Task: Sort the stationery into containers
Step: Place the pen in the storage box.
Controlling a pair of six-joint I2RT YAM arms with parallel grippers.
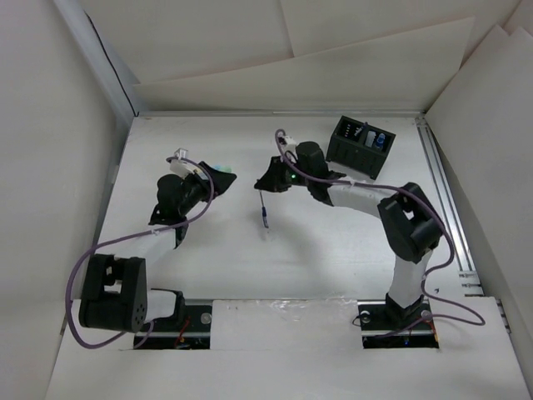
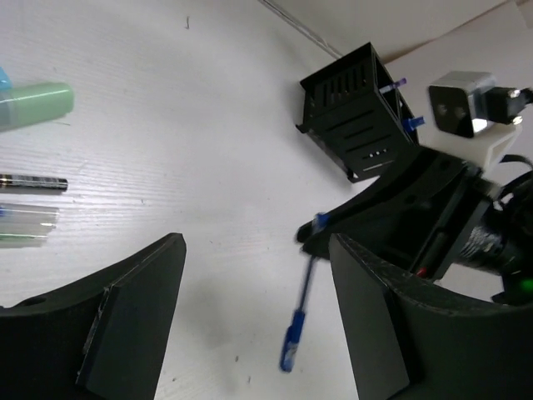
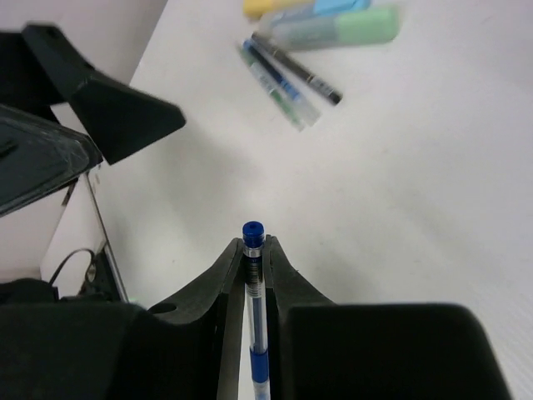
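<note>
Right gripper (image 3: 255,250) clamps blue pen (image 3: 255,325); left gripper (image 2: 254,317) gapes near loose highlighters (image 3: 337,29).

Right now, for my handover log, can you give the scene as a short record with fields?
right end effector: shut on blue pen
left end effector: open, empty
black organiser box: far right of the table, blue pens inside
unsorted: green highlighter, black pen, clear pen, lying together
</note>
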